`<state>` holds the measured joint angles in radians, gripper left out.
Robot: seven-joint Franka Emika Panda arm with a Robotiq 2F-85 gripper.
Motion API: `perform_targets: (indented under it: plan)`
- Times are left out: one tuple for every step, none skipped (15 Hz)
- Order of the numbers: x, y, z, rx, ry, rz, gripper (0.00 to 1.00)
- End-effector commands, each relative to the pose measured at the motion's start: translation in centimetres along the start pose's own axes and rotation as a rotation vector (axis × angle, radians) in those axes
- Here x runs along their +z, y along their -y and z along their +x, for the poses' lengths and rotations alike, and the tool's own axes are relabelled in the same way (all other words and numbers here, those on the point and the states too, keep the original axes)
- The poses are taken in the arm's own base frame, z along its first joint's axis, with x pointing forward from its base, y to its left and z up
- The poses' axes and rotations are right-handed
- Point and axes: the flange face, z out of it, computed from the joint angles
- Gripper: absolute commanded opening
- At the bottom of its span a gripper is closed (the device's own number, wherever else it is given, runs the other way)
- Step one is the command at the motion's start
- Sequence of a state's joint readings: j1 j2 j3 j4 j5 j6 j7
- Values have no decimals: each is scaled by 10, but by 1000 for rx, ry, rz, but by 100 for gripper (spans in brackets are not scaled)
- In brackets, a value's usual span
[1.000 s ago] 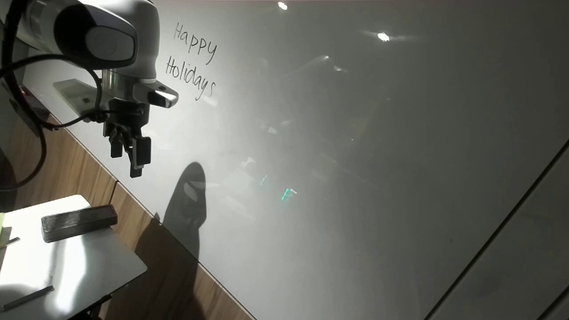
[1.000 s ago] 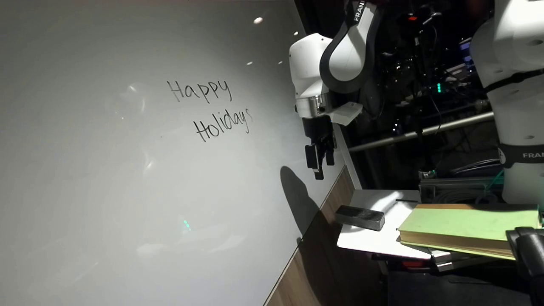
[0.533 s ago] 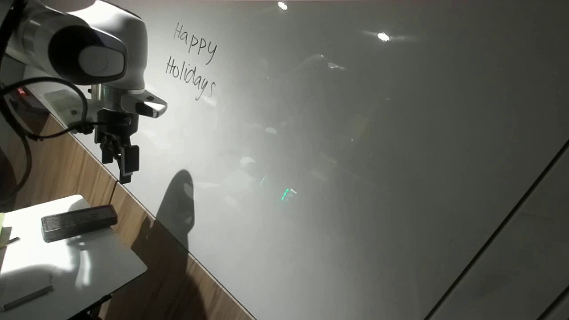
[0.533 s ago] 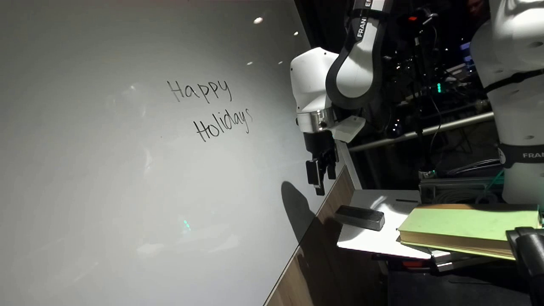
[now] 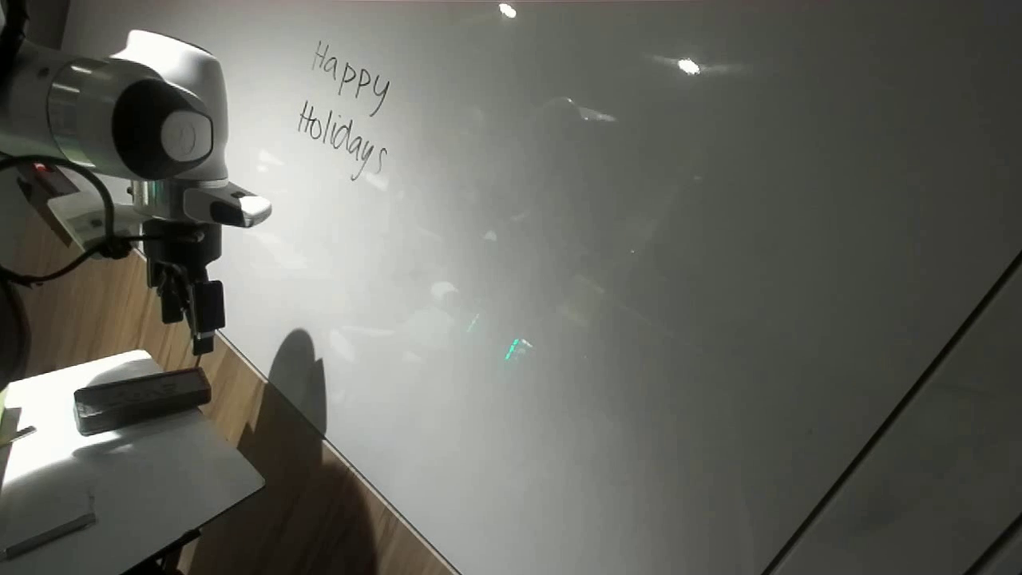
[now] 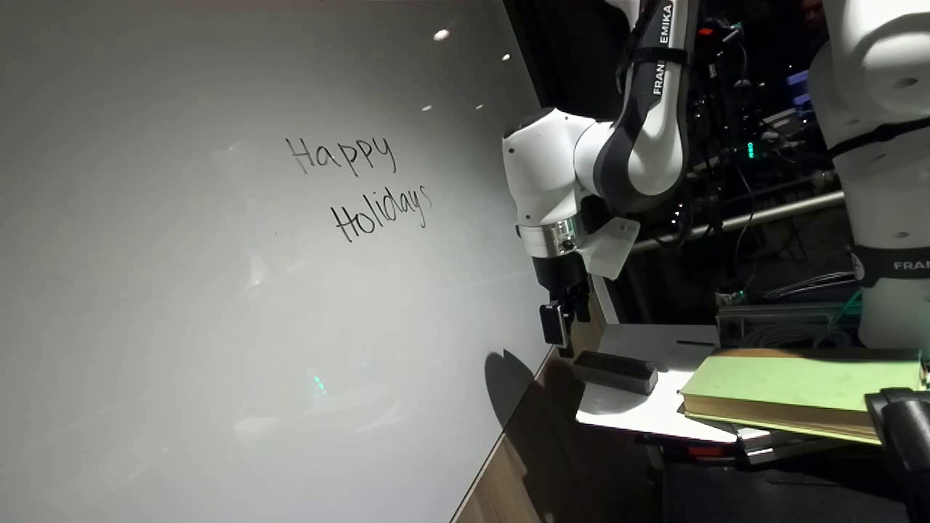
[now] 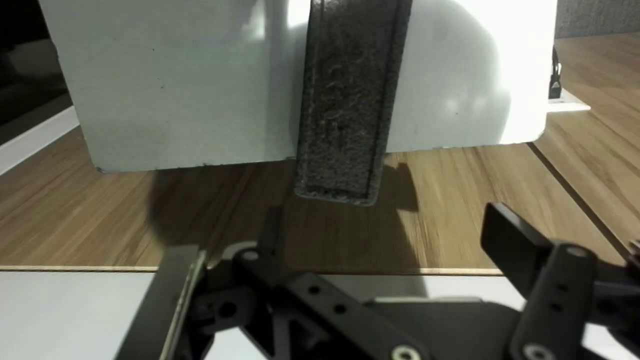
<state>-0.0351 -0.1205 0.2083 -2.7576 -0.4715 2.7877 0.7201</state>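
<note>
end effector (image 7: 385,225) spread wide, empty, nr. board eraser (image 7: 347,110); latter lies on white worktop (image 7: 175,115) w/ one end overhanging. reach judged well advanced; grip not yet made. "happy holidays" lettering (image 5: 343,132) legible on whiteboard (image 5: 639,359).

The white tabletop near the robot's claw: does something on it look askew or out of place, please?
Yes, the dark block: in the wrist view, one end sticks out past the edge of the white tabletop. It looks odd because that end has no support below, so a bump might shift it.
</note>
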Motion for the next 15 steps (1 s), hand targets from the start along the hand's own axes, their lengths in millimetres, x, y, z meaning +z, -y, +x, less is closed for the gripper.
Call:
perform_targets:
  plan:
    - [21,-3,-8,20,27,-12,100]
    - [28,-4,-11,17,41,-14,100]
    - [37,-7,-15,17,62,-17,100]
    - [46,-10,-19,20,89,-19,100]
    - [55,-13,-23,23,115,-19,100]
    - [63,-14,-27,24,140,-13,100]
    - [70,-15,-31,25,157,-8,100]
    - [76,-14,-35,24,174,2,100]
    - [81,-13,-38,19,179,14,100]
    - [85,-11,-41,14,184,24,100]
    - [88,-8,-43,8,185,35,100]
    - [91,-5,-46,3,184,46,100]
    - [91,-2,-47,-5,177,53,100]
    - [91,0,-48,-13,174,58,100]
    - [92,1,-49,-24,171,59,100]
